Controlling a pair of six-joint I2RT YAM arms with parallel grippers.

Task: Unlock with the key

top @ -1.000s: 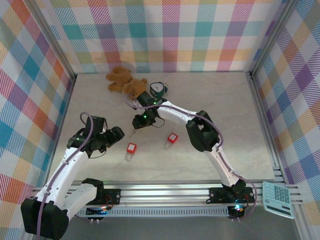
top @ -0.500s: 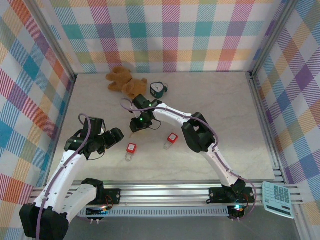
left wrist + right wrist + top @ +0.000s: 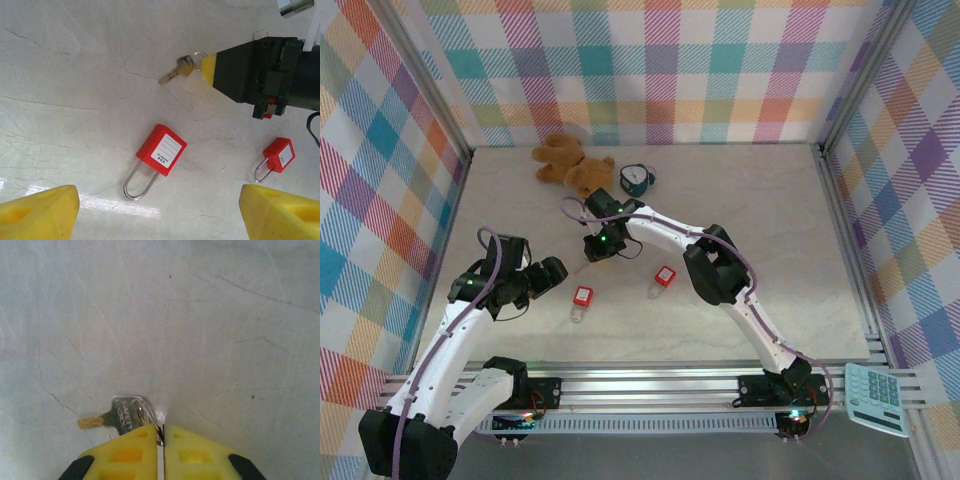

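Top view: the right gripper (image 3: 590,250) is low at mid-table. The left gripper (image 3: 548,275) hangs left of 2 red padlocks (image 3: 583,296).

Left wrist view: left fingers (image 3: 40,212) are spread wide. The key (image 3: 176,71) lies flat on the bare table (image 3: 65,100) beyond the padlocks.

Right wrist view: right fingers (image 3: 130,450) are pressed together, pinching the key's ring, with open table ahead.

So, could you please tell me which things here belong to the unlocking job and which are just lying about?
For the job: key, left red padlock, right red padlock.
Lying about: teddy bear, small clock, calculator.
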